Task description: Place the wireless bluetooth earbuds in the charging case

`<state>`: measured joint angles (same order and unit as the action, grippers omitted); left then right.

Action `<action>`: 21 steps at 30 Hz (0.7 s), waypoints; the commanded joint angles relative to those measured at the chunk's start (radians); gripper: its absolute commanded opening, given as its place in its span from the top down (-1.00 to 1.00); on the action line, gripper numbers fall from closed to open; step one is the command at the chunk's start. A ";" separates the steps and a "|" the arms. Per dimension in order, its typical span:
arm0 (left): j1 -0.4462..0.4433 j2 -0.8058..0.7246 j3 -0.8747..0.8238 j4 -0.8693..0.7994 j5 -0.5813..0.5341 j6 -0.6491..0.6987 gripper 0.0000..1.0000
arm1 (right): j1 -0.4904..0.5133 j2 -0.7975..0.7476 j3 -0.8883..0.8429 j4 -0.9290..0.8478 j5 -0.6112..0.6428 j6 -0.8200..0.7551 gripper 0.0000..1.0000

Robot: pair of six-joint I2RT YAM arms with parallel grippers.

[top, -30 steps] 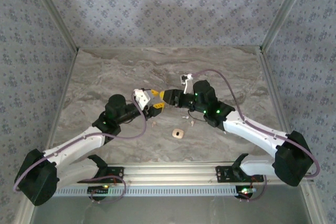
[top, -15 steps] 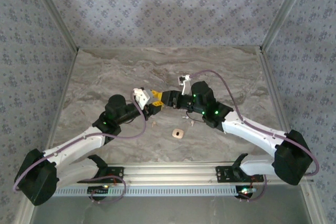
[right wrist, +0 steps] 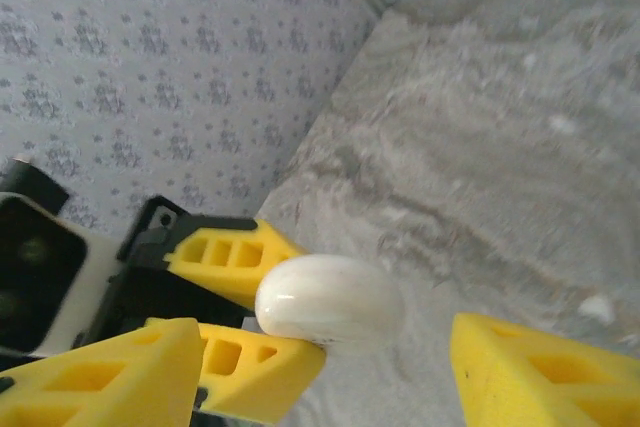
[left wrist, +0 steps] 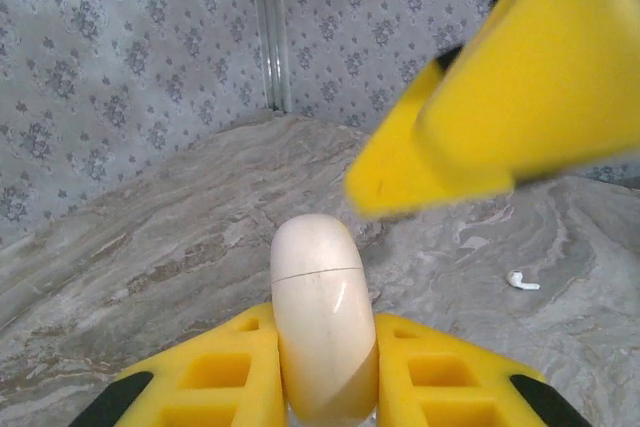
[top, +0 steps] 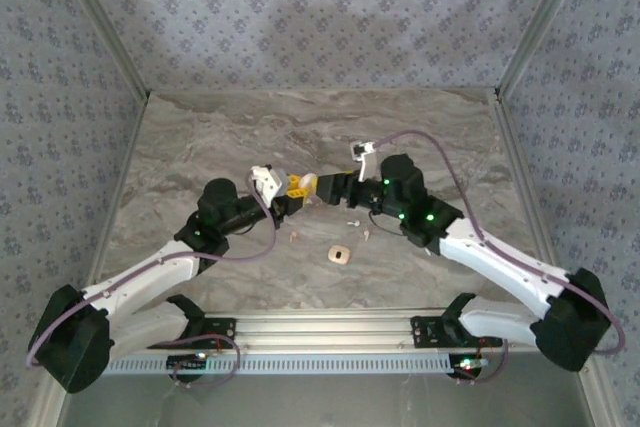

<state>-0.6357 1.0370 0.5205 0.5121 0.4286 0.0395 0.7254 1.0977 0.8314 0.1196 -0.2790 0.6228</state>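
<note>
Two jobs remain, I judge: opening the charging case (left wrist: 322, 317), then loading it. Left jaws clamp the closed case above the worktop (top: 200, 137); right jaws gape empty, facing it. Just nearer, the earbuds (top: 353, 222) lie loose. Next: lift the lid.

Tan rounded square (top: 340, 255): flat on the grey marbled table (top: 200, 137), on the near side of the fingers (top: 297, 186), apart from them. Patterned walls (top: 320, 17): beyond the fingers. Aluminium rail (top: 330, 327): at the table's near edge.
</note>
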 commanded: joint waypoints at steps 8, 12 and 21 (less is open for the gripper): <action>0.057 0.043 0.115 -0.054 0.347 -0.015 0.63 | -0.282 -0.077 0.070 -0.323 -0.503 -0.701 -0.30; 0.057 0.078 0.167 -0.079 0.457 -0.010 0.64 | -0.297 -0.018 0.156 -0.491 -0.622 -1.013 -0.18; 0.057 0.065 0.217 -0.178 0.524 0.055 0.67 | -0.251 0.066 0.237 -0.549 -0.655 -1.206 -0.13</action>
<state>-0.5842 1.1183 0.6945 0.3717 0.8864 0.0551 0.4526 1.1416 1.0241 -0.3695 -0.8738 -0.4644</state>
